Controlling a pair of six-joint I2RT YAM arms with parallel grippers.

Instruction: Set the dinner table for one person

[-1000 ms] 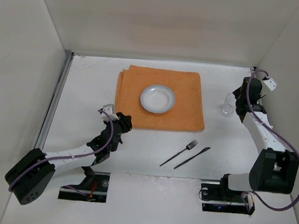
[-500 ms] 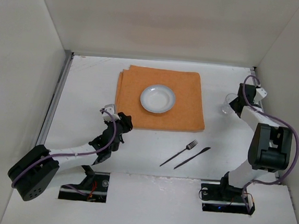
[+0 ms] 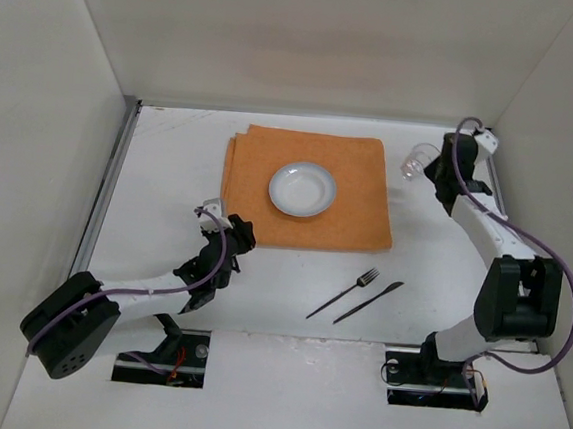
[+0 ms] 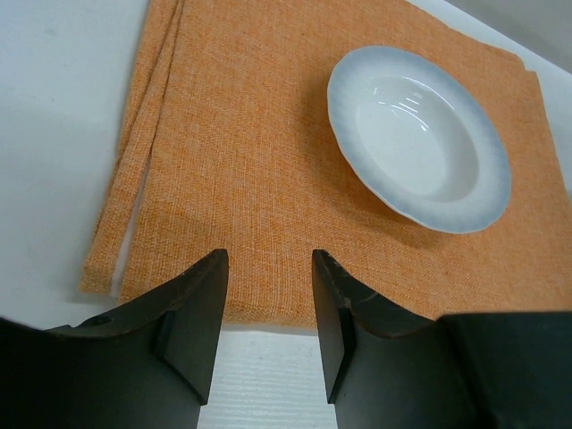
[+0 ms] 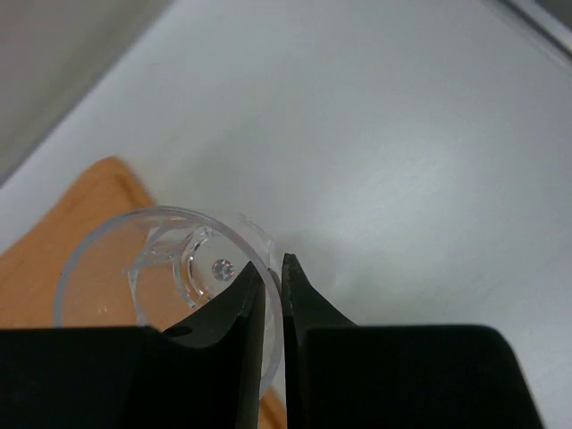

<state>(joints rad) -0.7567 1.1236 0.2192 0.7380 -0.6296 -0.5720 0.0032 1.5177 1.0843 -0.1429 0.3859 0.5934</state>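
While the arm bases sit at the near edge of the dinner table (image 3: 160, 173), the white top runs out to the side and far wall panels and carries everything else.

Nearest: fork (image 3: 345, 290) and knife (image 3: 370, 302) side by side on bare table, slanted, close but apart, short of the orange mat (image 3: 357, 216). Too small in the top view to read more.

Left gripper (image 3: 237, 232) is at the mat's near-left corner. Left wrist view: left gripper (image 4: 268, 264) has its jaws partly open with nothing between them, only mat (image 4: 223, 152) weave past the tips. Finger bases are cut off by the bottom of the frame. The tips don't touch the cloth.

Mat is folded, with layered edges visible on its left side. Plate (image 3: 302, 189) sits on it about centre, white with a greyish rim (image 4: 418, 138).

Farthest: right gripper (image 3: 431, 172) is off the mat's far-right corner, closed on a clear glass (image 3: 415, 165), which looks tipped. Right wrist view: right gripper (image 5: 271, 275) jaws are nearly together, pinching the glass (image 5: 152, 259) wall at the rim. Its base shows through the clear wall. Can't tell whether it touches the table.
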